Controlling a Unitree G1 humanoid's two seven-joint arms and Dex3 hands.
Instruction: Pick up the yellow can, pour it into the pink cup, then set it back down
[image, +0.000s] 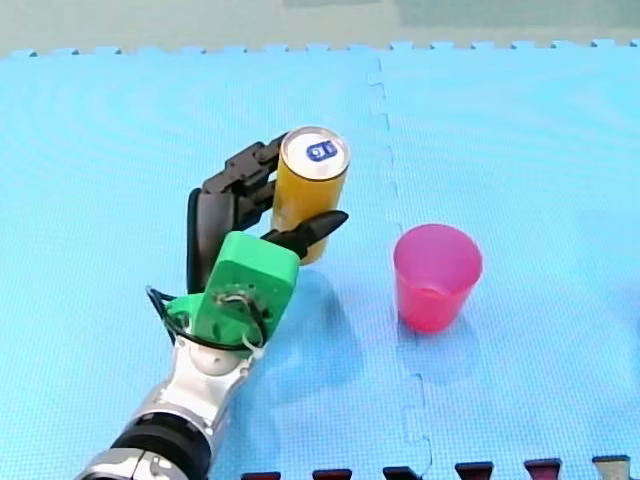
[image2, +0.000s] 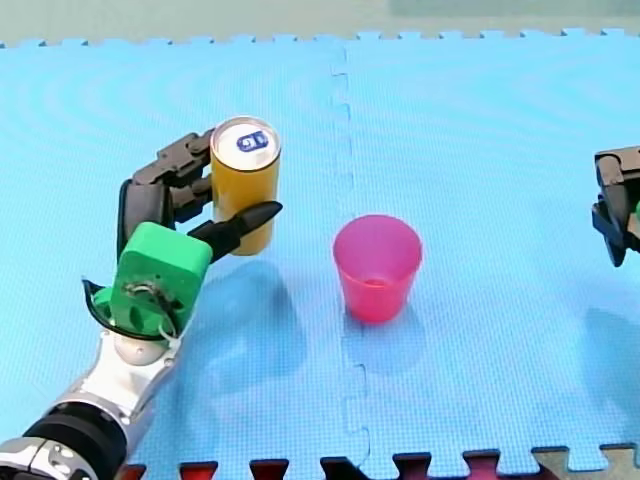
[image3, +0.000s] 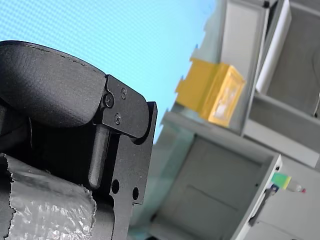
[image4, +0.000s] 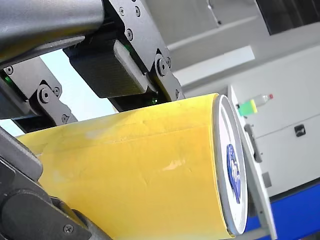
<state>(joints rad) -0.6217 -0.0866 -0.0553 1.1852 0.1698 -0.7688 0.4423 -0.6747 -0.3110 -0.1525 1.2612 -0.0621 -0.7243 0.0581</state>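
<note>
Robot's left hand (image: 225, 215) is clamping the upright yellow metal can (image: 308, 195); pouring into the pink plastic cup (image: 437, 272) and setting down are remaining. Right hand (image2: 620, 205) is hovering far right, grip impossible to tell.

Looks like a robotics lab or test rm, not a home. The work surface is a blue foam mat (image: 520, 150): interlocking puzzle tiles w/ a toothed seam (image: 383, 120) down the middle, and pale bare floor (image: 200, 20) past the far edge. The wrist cams catch grey metal cabinets (image3: 215, 200) w/ a yellow box (image3: 215, 92) sitting among them. There's also a plastic bottle (image4: 255, 104) atop a pale cabinet (image4: 290, 155) w/ a black handle (image4: 300, 130).
</note>
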